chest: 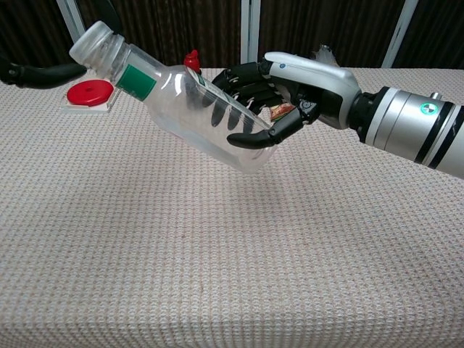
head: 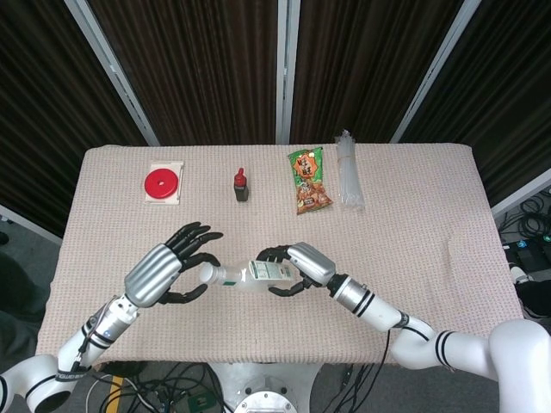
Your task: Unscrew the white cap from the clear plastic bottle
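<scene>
My right hand grips the clear plastic bottle around its lower body and holds it tilted above the table, neck pointing to my left. Its white cap sits on the neck. My left hand is open, fingers spread, right beside the cap with its fingertips curving around it; I cannot tell whether they touch it.
Along the far side of the cloth-covered table lie a red disc on a white card, a small dark bottle with a red top, a snack packet and a bundle of clear straws.
</scene>
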`<state>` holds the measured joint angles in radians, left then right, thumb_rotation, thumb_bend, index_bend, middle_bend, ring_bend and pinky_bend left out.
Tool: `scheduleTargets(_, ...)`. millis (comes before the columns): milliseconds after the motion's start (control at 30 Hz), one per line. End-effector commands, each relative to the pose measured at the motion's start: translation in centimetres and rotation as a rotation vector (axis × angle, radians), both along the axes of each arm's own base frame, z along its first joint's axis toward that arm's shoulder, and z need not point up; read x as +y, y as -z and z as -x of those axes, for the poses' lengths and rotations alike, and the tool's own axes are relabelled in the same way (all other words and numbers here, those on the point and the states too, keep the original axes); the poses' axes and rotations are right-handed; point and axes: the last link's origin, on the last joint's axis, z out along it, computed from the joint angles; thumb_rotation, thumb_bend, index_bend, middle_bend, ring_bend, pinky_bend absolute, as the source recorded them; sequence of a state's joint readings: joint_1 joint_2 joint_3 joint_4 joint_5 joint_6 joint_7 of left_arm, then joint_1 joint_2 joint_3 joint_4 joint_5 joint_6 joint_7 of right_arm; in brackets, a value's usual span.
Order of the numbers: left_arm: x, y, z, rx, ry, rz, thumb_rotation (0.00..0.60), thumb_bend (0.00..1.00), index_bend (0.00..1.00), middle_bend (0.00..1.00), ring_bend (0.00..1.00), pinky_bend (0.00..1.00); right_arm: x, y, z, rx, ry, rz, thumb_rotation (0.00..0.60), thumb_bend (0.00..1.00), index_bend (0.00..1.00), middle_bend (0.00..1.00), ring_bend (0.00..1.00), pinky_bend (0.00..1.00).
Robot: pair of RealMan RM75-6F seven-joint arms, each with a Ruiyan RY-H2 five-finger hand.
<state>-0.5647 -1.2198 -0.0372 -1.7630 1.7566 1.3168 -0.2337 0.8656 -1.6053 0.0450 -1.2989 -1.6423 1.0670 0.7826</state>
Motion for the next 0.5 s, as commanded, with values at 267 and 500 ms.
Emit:
scheduleTargets(267,-0.19,-0.16,0.05,0.013,0.004,-0.002,0.6,0.35,0.37,0.1,0.03,0.02,-0.15,-0.05,0.03,-0.001,0.001,0.001,0.6,0.58,0.59,0.53,0.38,0.51)
scheduleTargets(500,-0.16,-0.08,-0.07,0.003,0.006,-0.007,0.6,0.37,0.43,0.12,0.03,0.02,-0.18,-0.01,0.04,-0.004,0.001,0.0,0.6,0.58,0.6,0.53,0.38,0.51)
